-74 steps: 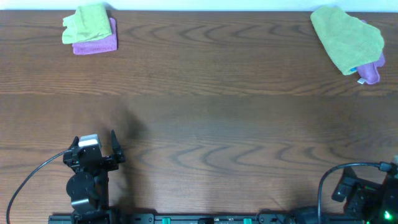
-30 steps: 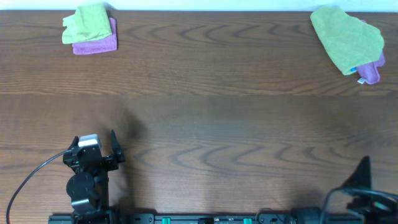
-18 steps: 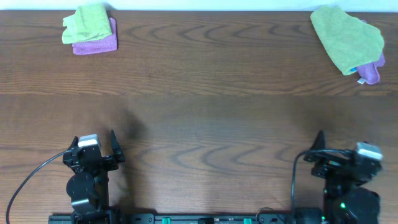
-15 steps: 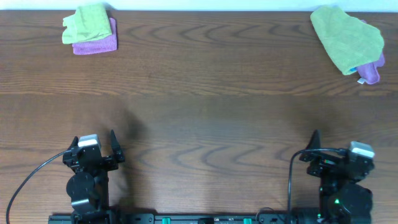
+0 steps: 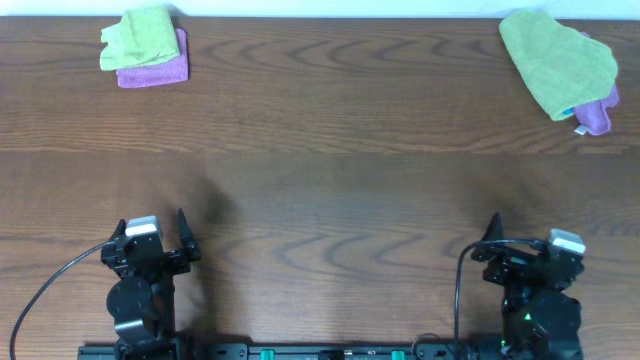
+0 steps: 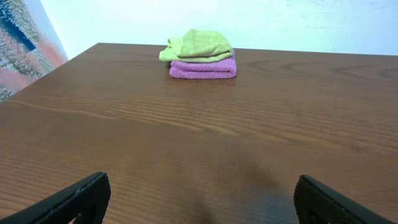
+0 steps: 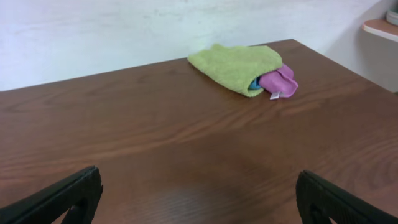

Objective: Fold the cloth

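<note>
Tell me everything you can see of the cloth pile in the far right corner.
It is a loose, unfolded pile. A green cloth lies rumpled on top, soft and towel-like, covering most of a purple cloth whose end sticks out beyond it. A sliver of blue shows between them, and a small white tag hangs at the purple edge. The pile rests on the wooden table near its far right corner; nothing else touches it.

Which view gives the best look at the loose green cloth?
The right wrist view: the green cloth lies unobstructed, with a purple cloth peeking out beneath. Overhead shows it small, in the far corner. Left wrist misses it.
</note>
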{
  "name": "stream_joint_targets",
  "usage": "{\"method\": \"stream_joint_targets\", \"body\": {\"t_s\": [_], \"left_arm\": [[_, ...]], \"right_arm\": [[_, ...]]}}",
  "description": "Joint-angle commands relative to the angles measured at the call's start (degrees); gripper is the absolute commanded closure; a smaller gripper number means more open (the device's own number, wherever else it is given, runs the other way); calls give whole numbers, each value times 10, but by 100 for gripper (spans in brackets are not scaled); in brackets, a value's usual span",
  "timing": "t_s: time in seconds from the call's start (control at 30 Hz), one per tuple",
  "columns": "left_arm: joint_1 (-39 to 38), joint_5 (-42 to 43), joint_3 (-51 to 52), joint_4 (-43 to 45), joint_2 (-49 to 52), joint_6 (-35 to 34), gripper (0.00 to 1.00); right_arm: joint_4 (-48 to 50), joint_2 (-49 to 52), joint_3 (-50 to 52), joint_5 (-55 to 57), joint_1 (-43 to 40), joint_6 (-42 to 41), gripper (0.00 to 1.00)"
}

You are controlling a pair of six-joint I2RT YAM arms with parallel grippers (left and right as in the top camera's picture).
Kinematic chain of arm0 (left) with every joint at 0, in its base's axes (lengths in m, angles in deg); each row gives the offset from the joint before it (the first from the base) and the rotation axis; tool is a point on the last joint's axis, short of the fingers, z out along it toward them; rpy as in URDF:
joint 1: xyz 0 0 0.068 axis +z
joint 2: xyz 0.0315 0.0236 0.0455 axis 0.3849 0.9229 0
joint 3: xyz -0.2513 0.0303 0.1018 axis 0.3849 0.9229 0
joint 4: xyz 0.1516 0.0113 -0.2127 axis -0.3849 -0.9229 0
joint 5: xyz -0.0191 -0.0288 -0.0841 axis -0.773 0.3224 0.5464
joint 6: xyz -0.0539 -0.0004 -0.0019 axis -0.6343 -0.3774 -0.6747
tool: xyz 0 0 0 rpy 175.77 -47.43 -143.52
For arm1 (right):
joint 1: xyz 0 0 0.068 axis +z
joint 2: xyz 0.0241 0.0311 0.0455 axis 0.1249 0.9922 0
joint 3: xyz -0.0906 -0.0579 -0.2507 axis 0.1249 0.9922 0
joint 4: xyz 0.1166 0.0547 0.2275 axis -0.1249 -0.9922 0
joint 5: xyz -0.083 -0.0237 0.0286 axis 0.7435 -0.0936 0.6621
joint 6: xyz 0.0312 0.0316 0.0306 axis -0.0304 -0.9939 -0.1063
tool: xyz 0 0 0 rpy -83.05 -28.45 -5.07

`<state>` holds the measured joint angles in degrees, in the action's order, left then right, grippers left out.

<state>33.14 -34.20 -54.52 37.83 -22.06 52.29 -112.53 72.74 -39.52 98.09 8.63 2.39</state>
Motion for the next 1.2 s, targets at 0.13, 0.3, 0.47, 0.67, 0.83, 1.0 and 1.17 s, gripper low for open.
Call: {"method": "stream_joint_targets", "body": {"t_s": [0.13,0.3,0.47,0.67,0.83,1.0,1.17], "left_arm": [[4,-8,16,-4,-4,-2,5],[4,-8,16,-4,-4,-2,5],[4,-8,16,-4,-4,-2,5],[4,-8,16,-4,-4,-2,4],[4,-8,16,-4,-4,-2,5],[4,-8,16,-4,-4,-2,5],[4,-8,16,-4,-4,-2,4]], "right_arm": [[3,-7,46,-3,-3,-12,1],[9,-7,73,-17,-3,-12,1],[12,-7,93,-28,-3,-12,1],[18,-7,102,-37,-3,-12,1],[19,-7,103,-107,-3,-1,1],[16,-7,103,-131,-3,33,1],[16,-7,103,-131,-3,33,1]]}}
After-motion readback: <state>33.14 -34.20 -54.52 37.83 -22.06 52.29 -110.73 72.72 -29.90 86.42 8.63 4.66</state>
